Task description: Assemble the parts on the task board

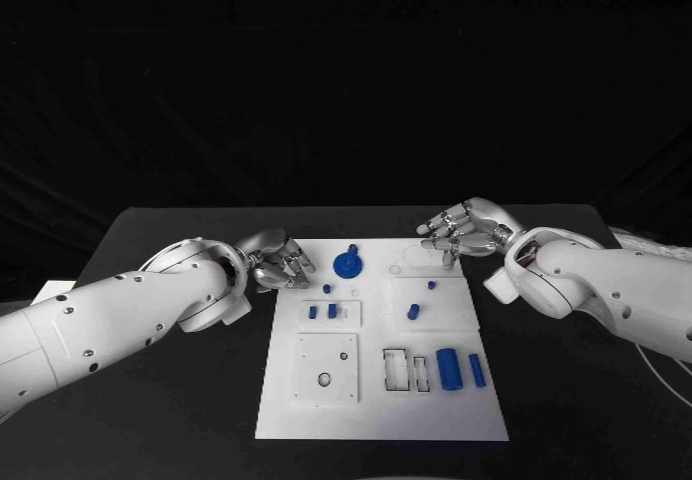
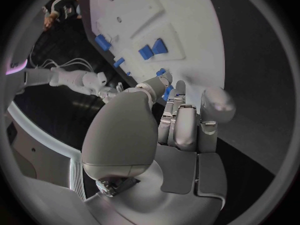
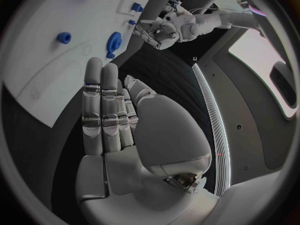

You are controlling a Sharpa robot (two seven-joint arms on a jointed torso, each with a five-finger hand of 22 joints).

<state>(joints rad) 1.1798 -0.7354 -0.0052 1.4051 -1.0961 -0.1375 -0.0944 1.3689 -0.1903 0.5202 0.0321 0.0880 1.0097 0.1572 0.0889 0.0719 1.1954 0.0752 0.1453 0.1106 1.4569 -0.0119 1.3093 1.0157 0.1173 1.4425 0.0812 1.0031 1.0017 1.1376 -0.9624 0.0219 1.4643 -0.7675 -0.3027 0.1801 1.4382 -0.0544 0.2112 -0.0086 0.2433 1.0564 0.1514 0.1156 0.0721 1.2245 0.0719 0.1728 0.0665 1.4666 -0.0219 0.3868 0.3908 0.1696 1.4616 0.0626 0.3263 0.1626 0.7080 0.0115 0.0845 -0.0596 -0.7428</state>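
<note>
Silver fingers of the left hand [image 1: 277, 264] hang curled just beside the board's left edge near its far corner, holding nothing; the left wrist view shows them [image 2: 185, 125] bent together over the board's rim, empty. The right hand [image 1: 464, 232] hovers at the board's far right corner, fingers straight and close together, also grasping nothing; its wrist view shows the flat fingers [image 3: 103, 110] above the white surface.

One white board [image 1: 378, 405] lies in the middle of the black desk [image 1: 173, 400]. On it I count one round blue gear [image 1: 348, 265] near the far edge, two blue bars [image 1: 460, 368] standing side by side by two slots toward the near right, a pair of small blue blocks [image 1: 322, 312] on a raised square at left, and roughly four more small blue pieces scattered mid-board, too small to tell apart.

From the right wrist, the gear's teeth [image 3: 114, 40] are plain; from the head they blur into a disc.
</note>
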